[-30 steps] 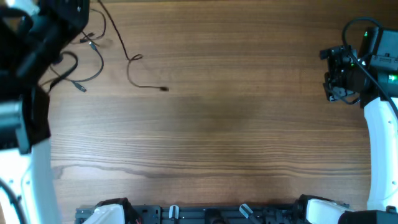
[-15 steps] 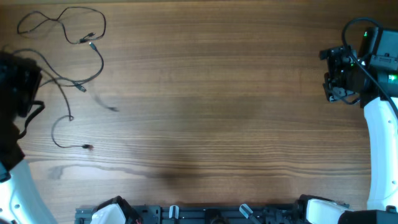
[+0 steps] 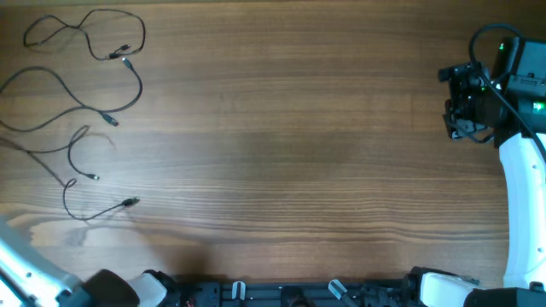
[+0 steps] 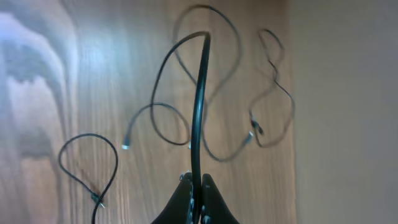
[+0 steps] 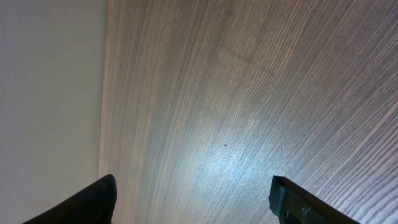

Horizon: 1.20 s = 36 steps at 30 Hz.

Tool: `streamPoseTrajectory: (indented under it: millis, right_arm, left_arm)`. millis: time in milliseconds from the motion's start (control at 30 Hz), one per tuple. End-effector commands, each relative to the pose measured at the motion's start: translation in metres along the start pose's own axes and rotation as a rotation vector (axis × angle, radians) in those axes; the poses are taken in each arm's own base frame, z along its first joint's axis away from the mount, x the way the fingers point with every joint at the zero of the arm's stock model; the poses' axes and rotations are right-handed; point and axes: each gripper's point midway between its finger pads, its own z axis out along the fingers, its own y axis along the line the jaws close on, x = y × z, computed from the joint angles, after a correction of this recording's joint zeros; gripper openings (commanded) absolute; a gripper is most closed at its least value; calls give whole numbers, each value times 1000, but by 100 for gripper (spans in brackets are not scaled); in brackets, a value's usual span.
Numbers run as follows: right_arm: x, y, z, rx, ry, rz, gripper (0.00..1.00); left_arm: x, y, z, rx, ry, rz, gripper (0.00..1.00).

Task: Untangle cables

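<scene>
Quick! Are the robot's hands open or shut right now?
Left gripper: shut on a cable.
Right gripper: open, holding nothing.

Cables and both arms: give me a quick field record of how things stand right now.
cables: thin black strands spread loose on the left of the table, not bunched, some crossing
plug ends: several lie on the wood, e.g.
left jaws: shut on one strand, which rises from them and curves away
right jaws: wide open, nothing between them, bare wood beyond
right arm: at the right edge, far from the cables
</scene>
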Motion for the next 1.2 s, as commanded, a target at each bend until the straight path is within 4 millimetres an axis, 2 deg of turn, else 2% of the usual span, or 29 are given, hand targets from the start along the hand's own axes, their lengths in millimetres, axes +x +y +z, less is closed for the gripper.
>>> streamPoseTrajectory:
  millis: [0, 167, 233, 333, 367, 500, 533, 600, 667, 700, 800, 867, 933, 1000, 1033, 1067, 1100, 1167]
  right_arm:
    - [-1, 0, 2, 2, 0, -10, 80]
    - [-1, -1, 2, 6, 1, -11, 80]
    - [-1, -1, 2, 6, 2, -11, 80]
    - [-1, -1, 2, 6, 2, -11, 80]
    - [-1, -1, 2, 6, 2, -11, 80]
    - [-1, -1, 2, 6, 2, -11, 80]
    - [-1, -1, 2, 6, 2, -11, 80]
    - [-1, -1, 2, 6, 2, -11, 80]
    - [-1, 0, 2, 5, 2, -10, 80]
    - [-1, 0, 2, 5, 2, -10, 80]
    - [-1, -1, 2, 6, 2, -11, 80]
    - [-1, -1, 4, 10, 5, -10, 80]
    - [1, -4, 4, 22, 11, -14, 80]
    - [4, -3, 6, 25, 18, -20, 80]
    - [5, -3, 7, 27, 20, -22, 80]
    - [5, -3, 9, 31, 23, -21, 80]
    - [5, -4, 10, 35, 25, -20, 80]
    - [6, -6, 17, 52, 34, -19, 80]
  left_arm:
    - [-27, 32, 22, -113, -28, -77, 4]
    - [-65, 83, 69, -289, -63, -160, 4]
    - [-74, 98, 84, -334, -66, -180, 4]
    - [-93, 121, 110, -407, -103, -197, 11]
    - [-97, 123, 121, -409, -103, -182, 16]
    - [-104, 130, 153, -422, -89, -118, 20]
    - [-101, 132, 160, -424, -67, -119, 25]
    - [-85, 118, 176, -343, 22, -106, 23]
    - [-52, 73, 193, -108, 210, 78, 23]
    - [-35, 61, 196, -62, 267, 136, 27]
    - [0, 41, 207, -61, 344, 251, 41]
    - [33, 25, 216, -71, 403, 315, 44]
    - [56, 22, 225, -134, 416, 385, 47]
    - [72, 28, 230, -216, 411, 443, 51]
    - [80, 31, 233, -237, 416, 465, 57]
    - [83, 33, 235, -254, 411, 480, 74]
    - [85, 37, 239, -278, 395, 507, 82]
    - [93, 47, 248, -299, 395, 542, 79]
